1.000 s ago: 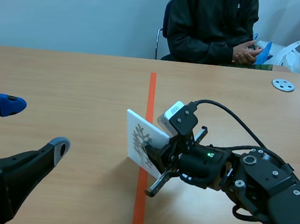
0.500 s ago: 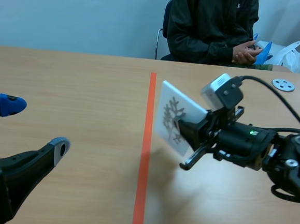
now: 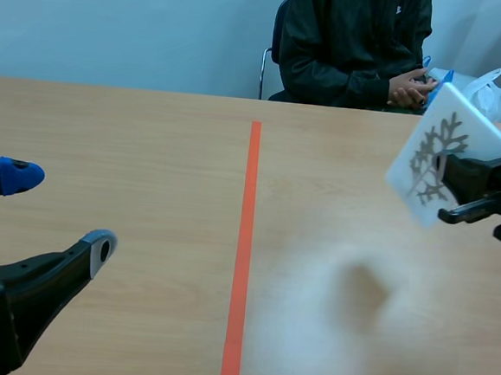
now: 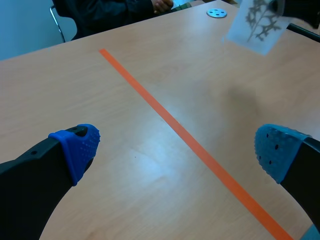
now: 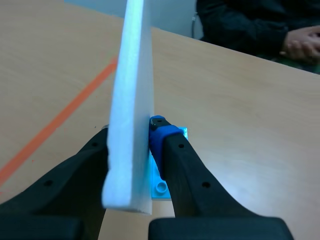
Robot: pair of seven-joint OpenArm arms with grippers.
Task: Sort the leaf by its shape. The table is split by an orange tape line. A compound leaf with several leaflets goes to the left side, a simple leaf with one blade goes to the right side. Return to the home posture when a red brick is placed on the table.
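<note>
Nearest me, my left claw [image 3: 58, 211] hangs low over the left half of the counter [image 3: 150, 136]. Its two blue-tipped fingers are spread wide with nothing between them.

Ahead of it the orange tape line [image 3: 245, 239] runs straight away from me and splits the counter.

Beyond the line, my right claw [image 3: 458, 191] is clamped on the leaf card [image 3: 427, 154]. It is a thick white board printed with a dark, branching leaf. The card is up in the air over the right half, tilted, touching nothing but my fingers. In my right wrist view it stands edge-on, pinched across its thickness near the lower edge, with the blue pad [image 5: 157, 127] pressed flat to one face.

I judge it to be light, stiff foam-like board. It won't bend or sag, but its smooth faces could slip. Holding it at one edge leaves most of the board free to lever or swing if I move sharply. A steady pinch low on the edge, clear of the print, seems right.

The leaf looks to have several leaflets on one stem, so I'd say it belongs on the left.

Farther off, a grey disc [image 3: 473, 142] lies on the counter, and a person [image 3: 353, 39] sits across from me.
</note>
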